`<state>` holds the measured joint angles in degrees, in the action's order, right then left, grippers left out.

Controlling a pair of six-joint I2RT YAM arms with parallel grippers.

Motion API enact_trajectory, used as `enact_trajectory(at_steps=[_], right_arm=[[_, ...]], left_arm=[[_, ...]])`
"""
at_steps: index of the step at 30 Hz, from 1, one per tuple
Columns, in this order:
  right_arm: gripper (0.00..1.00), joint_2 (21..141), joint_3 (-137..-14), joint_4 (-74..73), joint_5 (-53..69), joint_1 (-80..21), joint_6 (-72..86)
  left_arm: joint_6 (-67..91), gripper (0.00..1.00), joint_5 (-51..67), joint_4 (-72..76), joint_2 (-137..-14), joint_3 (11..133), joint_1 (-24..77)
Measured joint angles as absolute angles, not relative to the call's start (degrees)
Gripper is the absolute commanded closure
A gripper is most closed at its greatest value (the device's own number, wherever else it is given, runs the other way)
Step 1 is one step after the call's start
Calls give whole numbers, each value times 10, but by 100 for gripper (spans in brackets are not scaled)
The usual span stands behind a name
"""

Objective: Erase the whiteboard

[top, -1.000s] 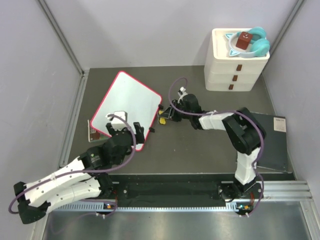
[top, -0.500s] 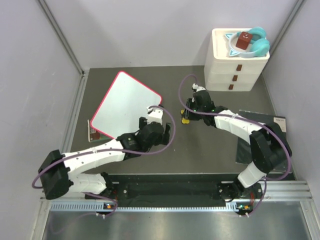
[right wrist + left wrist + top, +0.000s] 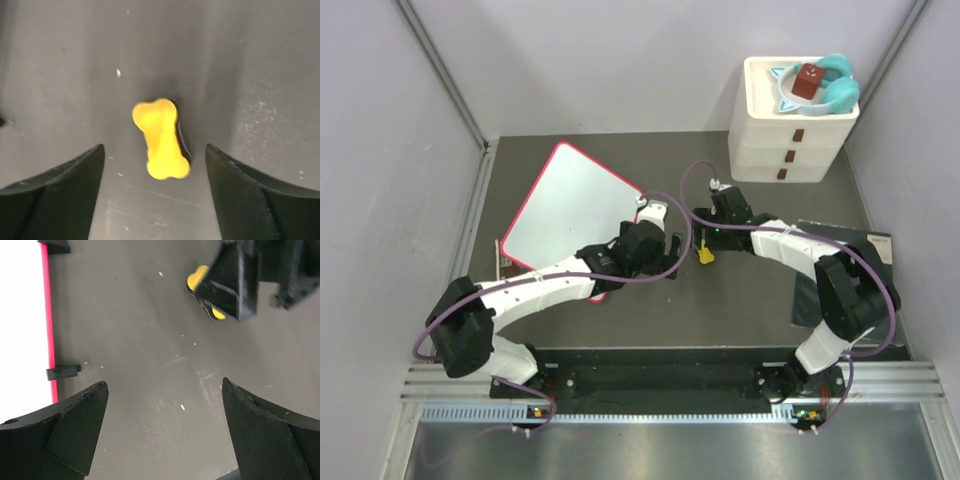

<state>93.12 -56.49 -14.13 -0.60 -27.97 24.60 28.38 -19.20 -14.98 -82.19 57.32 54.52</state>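
The whiteboard (image 3: 570, 205) lies blank on the dark table, tilted, with a thin red frame; in the left wrist view its white face (image 3: 20, 315) fills the left edge, with a black clip (image 3: 63, 371) on the frame. A yellow bone-shaped eraser (image 3: 705, 256) rests on the table right of the board. My right gripper (image 3: 713, 235) hovers just over it, open, and the eraser (image 3: 159, 135) lies loose between the spread fingers (image 3: 75, 170). My left gripper (image 3: 665, 235) is open over bare table (image 3: 162, 385), between board and eraser (image 3: 197, 277).
A white three-drawer unit (image 3: 785, 130) stands at the back right with teal headphones (image 3: 835, 85) and a red-brown block on top. A dark flat sheet (image 3: 855, 285) lies at the right edge. A small brown item (image 3: 506, 262) sits left of the whiteboard.
My right gripper carried the eraser rightward off the board's corner, then opened and let it go on the table. My left gripper swung right, off the whiteboard, and opened a little wider.
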Motion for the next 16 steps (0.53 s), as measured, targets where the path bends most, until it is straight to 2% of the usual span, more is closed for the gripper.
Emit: enact_trajectory(at_steps=[1,4,16], right_arm=[[9,928,-559,-142,-6,-278,245],[1,912,-546,-143,-11,-273,241],[1,710,-424,-102,-51,-243,246]], left_arm=[[284,1,-187,-150,-822,573,539],[286,1,-176,-152,-822,573,522],[285,1,-144,-170,-784,564,507]])
